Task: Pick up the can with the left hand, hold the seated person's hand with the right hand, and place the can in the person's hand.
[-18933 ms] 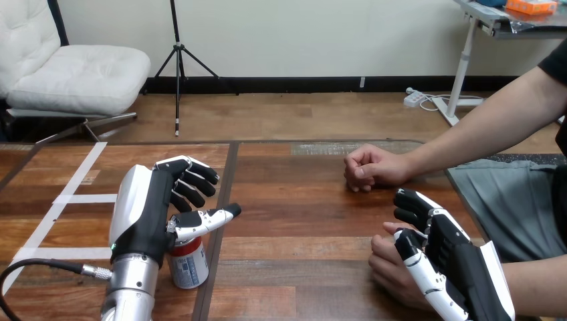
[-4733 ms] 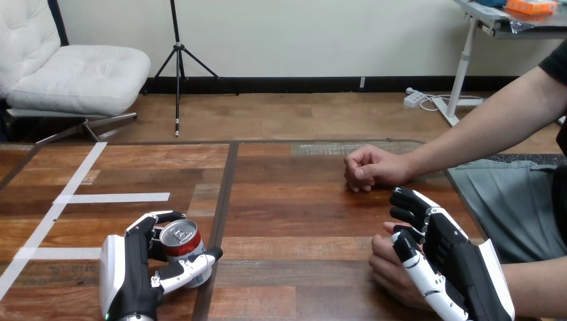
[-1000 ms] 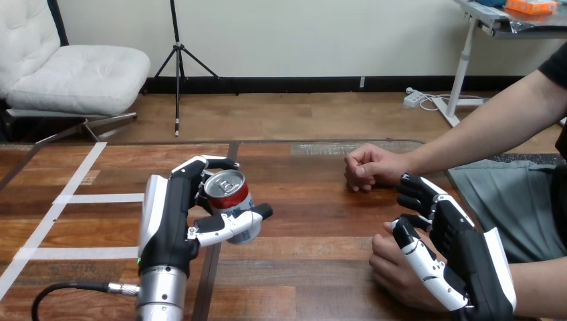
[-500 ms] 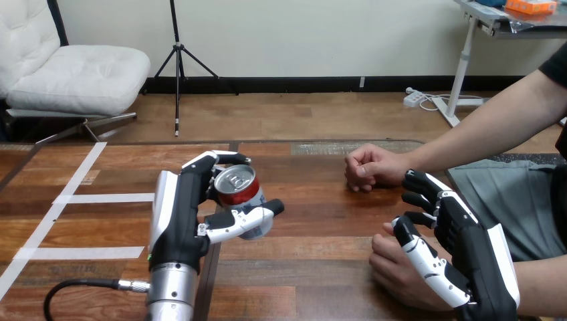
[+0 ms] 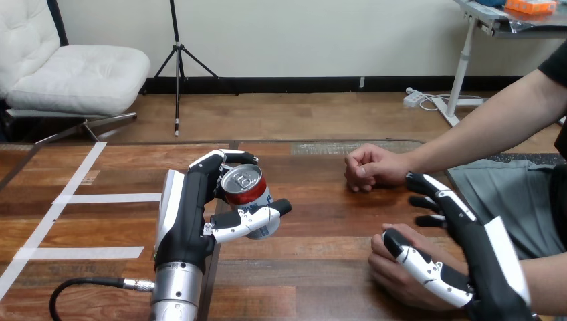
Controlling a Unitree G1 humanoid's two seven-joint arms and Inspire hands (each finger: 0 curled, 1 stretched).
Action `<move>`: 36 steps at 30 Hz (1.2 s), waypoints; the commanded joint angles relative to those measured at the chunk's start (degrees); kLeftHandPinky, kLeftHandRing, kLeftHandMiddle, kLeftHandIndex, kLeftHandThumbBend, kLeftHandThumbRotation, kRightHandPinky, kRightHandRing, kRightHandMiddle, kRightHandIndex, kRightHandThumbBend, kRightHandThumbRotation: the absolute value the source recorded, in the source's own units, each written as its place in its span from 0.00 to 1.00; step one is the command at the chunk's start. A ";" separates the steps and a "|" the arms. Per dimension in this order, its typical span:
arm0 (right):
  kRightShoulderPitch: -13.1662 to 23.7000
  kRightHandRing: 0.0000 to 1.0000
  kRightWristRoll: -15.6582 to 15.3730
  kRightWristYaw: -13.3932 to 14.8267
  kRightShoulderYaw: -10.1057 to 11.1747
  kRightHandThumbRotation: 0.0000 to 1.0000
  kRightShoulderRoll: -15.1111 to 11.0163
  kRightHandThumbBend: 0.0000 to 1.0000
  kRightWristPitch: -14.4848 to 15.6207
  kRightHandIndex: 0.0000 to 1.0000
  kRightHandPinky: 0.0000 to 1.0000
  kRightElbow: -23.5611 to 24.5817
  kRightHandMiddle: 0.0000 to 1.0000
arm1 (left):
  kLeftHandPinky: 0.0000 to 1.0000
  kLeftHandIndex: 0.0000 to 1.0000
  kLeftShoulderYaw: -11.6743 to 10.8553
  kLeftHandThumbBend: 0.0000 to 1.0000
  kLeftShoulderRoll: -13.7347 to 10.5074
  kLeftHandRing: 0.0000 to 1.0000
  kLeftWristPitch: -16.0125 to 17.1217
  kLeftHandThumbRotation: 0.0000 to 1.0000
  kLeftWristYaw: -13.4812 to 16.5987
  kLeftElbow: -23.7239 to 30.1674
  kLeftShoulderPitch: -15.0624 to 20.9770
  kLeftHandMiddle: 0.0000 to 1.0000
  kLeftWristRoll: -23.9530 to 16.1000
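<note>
- The can (image 5: 249,192) is being gripped by the left hand (image 5: 187,214), with fingers and thumb wrapped round it. It is being carried tilted above the table (image 5: 301,267), well to the left of the person's near hand (image 5: 391,275).
- The right hand (image 5: 483,257) is being held spread over the person's near hand. Its thumb is lying across that hand, and its fingers are straight and spread apart.
- The person's near hand is being rested curled, so no open palm is being offered. The can could be pushed against knuckles and toppled.
- With no firm hold being taken, that hand could be nudged aside at the hand-over.
- The person's far fist (image 5: 369,167), just beyond the near hand, could be clipped by a wide swing.
</note>
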State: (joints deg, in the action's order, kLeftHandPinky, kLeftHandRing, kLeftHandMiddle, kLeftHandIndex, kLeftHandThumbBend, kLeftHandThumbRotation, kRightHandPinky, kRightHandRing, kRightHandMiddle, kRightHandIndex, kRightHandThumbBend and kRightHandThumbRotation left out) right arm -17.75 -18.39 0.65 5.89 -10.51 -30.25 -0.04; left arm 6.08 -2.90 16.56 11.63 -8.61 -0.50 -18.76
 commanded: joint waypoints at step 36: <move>-0.78 0.88 -15.76 1.46 3.79 0.43 -9.77 0.80 10.81 0.91 0.86 13.90 0.90 | 0.45 0.58 0.88 0.68 0.89 0.42 2.32 0.00 -0.22 0.96 5.34 0.44 -0.21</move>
State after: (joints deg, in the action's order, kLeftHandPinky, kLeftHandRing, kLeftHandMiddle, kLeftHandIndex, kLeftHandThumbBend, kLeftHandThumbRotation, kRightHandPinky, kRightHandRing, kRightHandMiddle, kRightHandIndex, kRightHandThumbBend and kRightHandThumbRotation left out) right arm -20.22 -33.98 2.45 9.20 -18.35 -20.23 10.58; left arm 6.47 -2.11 17.24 11.36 -8.71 0.24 -18.82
